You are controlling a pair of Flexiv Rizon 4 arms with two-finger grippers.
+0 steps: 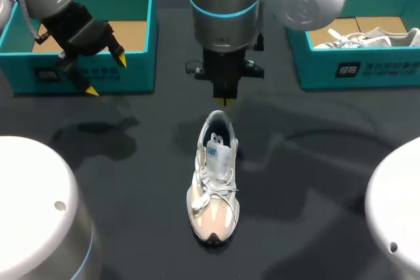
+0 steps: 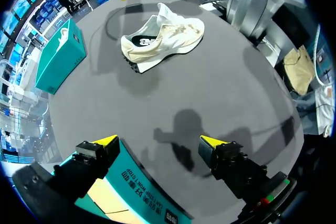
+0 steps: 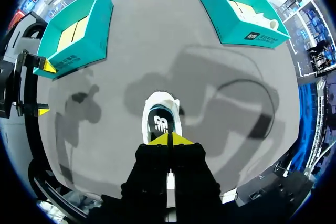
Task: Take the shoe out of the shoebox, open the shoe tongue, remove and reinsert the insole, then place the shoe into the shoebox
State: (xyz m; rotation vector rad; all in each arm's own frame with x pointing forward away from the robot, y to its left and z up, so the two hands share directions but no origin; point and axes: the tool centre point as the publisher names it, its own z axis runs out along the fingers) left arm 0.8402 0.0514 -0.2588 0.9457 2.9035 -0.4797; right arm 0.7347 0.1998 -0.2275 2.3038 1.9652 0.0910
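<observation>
Right gripper [image 3: 169,139]: yellow tips pressed together, nothing held, poised just above the heel of the shoe [image 1: 215,188]; left gripper [image 2: 157,142]: fingers spread wide, empty, hung over the front wall of the left shoebox [image 1: 141,63]. One dark table [image 1: 315,162] is listed, bearing two teal boxes set well apart, each fronted with black print, the right shoebox [image 1: 380,70] being occupied by a second shoe [image 1: 367,36]. The pale shoe is laid between them, toe toward the robot, a small blue-and-white label [image 1: 215,152] seen at its tongue.
</observation>
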